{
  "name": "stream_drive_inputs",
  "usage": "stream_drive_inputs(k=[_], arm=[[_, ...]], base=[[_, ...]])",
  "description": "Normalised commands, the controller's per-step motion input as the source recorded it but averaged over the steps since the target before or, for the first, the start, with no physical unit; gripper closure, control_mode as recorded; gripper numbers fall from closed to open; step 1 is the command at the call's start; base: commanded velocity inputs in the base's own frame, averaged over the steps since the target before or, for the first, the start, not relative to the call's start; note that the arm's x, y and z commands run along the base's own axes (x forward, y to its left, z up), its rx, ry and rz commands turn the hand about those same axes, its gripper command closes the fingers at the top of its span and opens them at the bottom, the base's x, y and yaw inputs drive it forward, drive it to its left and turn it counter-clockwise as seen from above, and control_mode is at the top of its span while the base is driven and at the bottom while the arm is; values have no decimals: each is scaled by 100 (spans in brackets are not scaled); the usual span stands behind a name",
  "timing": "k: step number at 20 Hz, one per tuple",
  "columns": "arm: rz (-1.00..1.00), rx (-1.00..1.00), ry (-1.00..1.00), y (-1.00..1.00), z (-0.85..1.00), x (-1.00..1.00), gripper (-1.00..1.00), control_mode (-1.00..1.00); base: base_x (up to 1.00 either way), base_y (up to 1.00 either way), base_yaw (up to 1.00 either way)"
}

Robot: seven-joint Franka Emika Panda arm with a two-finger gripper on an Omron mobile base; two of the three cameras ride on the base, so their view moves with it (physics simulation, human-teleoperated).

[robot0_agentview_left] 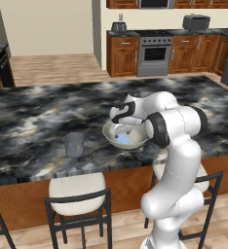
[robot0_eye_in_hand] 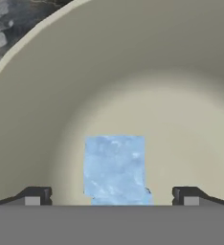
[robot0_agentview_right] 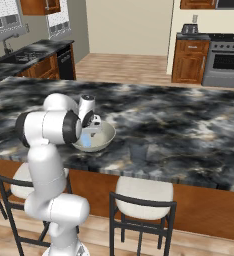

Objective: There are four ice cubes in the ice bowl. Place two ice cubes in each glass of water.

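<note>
- I see the gripper (robot0_eye_in_hand: 112, 198) spread wide, empty, low inside the ice bowl (robot0_eye_in_hand: 47, 95).
- Ice cubes (robot0_eye_in_hand: 115, 168) lie between the fingertips, ungrasped.
- Glass of water (robot0_agentview_left: 74, 144) at the bowl's 9 o'clock; I judge no transfer finished yet.

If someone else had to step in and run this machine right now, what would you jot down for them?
Hand: open, holding nothing, lowered into the ice bowl with its fingers on either side of the ice.
Ice: pale blue, lying at the bottom of the bowl; the cubes sit together, so I cannot count them.
Glasses: on the dark stone counter, apart from the bowl. I can pick out two glasses.
Done: the reach into the bowl; I see no ice in either glass.
Left: close on a cube, carry it over, and repeat until each glass has two.
</note>
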Motion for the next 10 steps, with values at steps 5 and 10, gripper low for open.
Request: stream_drive_inputs(k=[5,10], arm=[[2,0,0,14,-12,29,-100,-100],[1,0,0,10,-11,28,-100,-100]], base=[[0,0,0],[0,0,0]])
